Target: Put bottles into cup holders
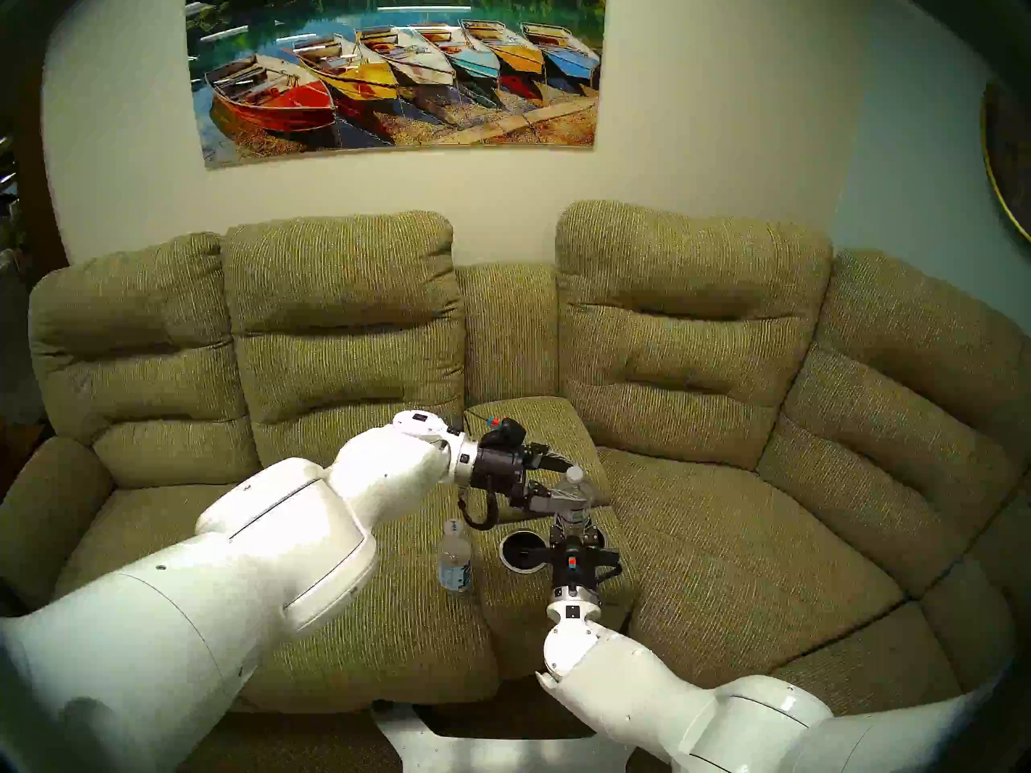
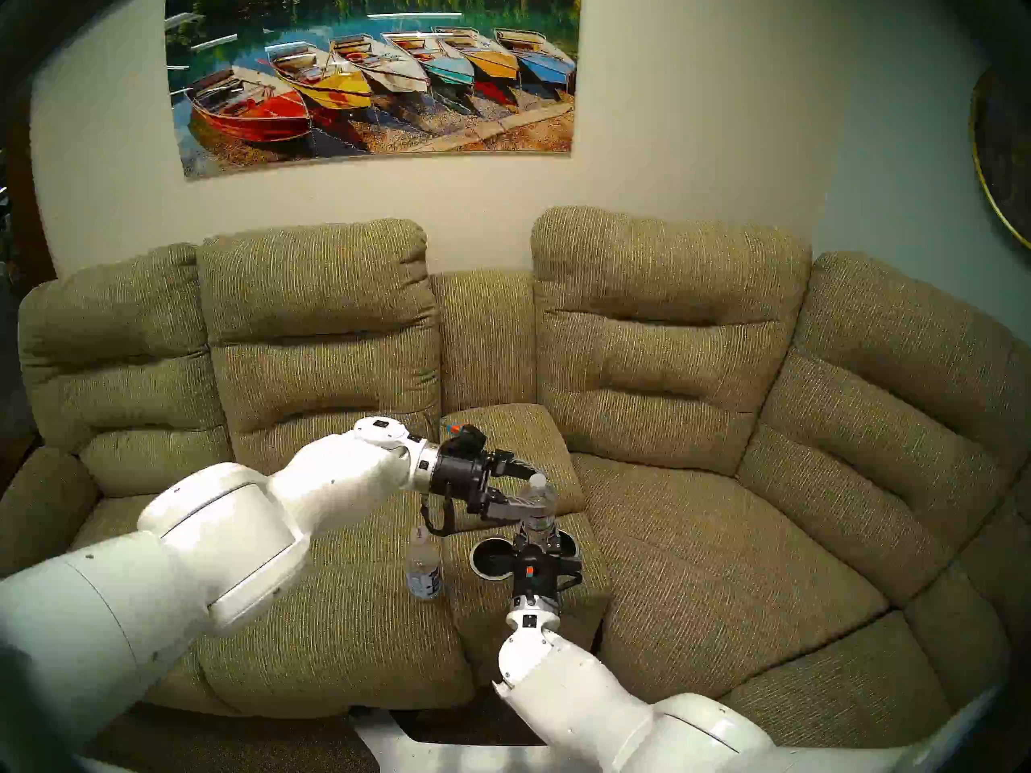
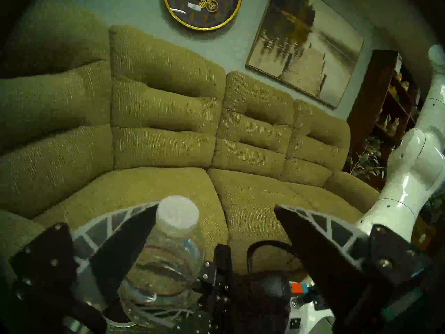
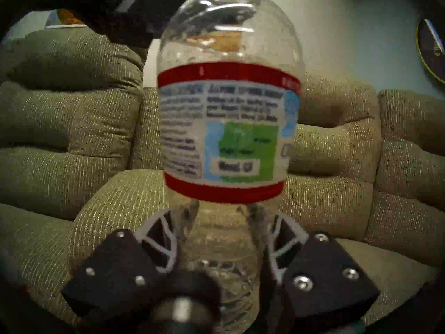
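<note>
the right gripper (image 1: 571, 523) is clenched on the lower body of a clear bottle (image 1: 574, 490), its two fingers (image 4: 163, 244) pressing in on either side just below the red-bordered label (image 4: 228, 133), as the right wrist view shows. the bottle stands upright with its white cap (image 3: 177, 211) on top, held over the console of the green couch (image 1: 725, 504), about above the right cup holder, which is mostly hidden behind the gripper; whether the bottle's base has entered it cannot be told. the left gripper (image 1: 563, 484) reaches in from the left at the height of the bottle's neck and shoulder, and it is released: in the left wrist view its fingers (image 3: 310, 239) stand wide apart, the bottle close against the one on the view's left and well clear of the other. the left cup holder (image 1: 524, 551), a round black recess with a silvery rim, sits open just beside the right gripper on the console. a second bottle (image 1: 456, 560), clear with a white cap and a blue-printed label, stands upright on the seat cushion just left of the console, near the left cup holder and apart from both grippers. a painting of rowing boats (image 1: 396, 63) hangs on the wall above the couch.
</note>
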Action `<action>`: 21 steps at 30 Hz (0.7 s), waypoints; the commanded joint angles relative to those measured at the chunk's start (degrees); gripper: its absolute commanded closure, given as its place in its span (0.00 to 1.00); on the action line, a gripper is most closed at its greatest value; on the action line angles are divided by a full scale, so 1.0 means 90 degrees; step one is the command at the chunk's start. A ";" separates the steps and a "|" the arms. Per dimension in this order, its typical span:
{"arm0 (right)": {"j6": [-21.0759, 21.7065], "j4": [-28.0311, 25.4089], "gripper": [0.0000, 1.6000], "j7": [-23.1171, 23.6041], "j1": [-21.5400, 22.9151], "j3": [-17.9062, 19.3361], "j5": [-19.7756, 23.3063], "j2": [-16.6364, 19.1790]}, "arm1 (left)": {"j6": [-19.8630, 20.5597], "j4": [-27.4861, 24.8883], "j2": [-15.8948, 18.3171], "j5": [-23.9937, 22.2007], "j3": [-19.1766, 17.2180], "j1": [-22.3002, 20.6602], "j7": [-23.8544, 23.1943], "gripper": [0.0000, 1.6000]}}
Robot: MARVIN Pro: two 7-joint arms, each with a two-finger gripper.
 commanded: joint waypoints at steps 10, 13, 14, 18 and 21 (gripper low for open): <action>0.0297 0.0486 0.84 0.0174 0.0413 0.0415 0.0418 -0.0427 | -0.0447 -0.0195 0.0630 -0.0336 -0.0368 0.0354 -0.0048 0.00; 0.0341 0.0586 0.85 0.0218 0.0459 0.0504 0.0492 -0.0457 | -0.0565 -0.0301 0.0697 -0.0390 -0.0452 0.0335 -0.0048 0.00; 0.0350 0.0613 0.85 0.0232 0.0466 0.0524 0.0513 -0.0467 | -0.0599 -0.0340 0.0708 -0.0408 -0.0478 0.0324 -0.0048 0.00; 0.0377 0.0727 0.85 0.0247 0.0482 0.0654 0.0632 -0.0545 | -0.0709 -0.0506 0.0764 -0.0456 -0.0556 0.0343 -0.0048 0.00; 0.0373 0.0783 0.80 0.0247 0.0483 0.0735 0.0707 -0.0595 | -0.0752 -0.0596 0.0792 -0.0446 -0.0556 0.0382 -0.0048 0.00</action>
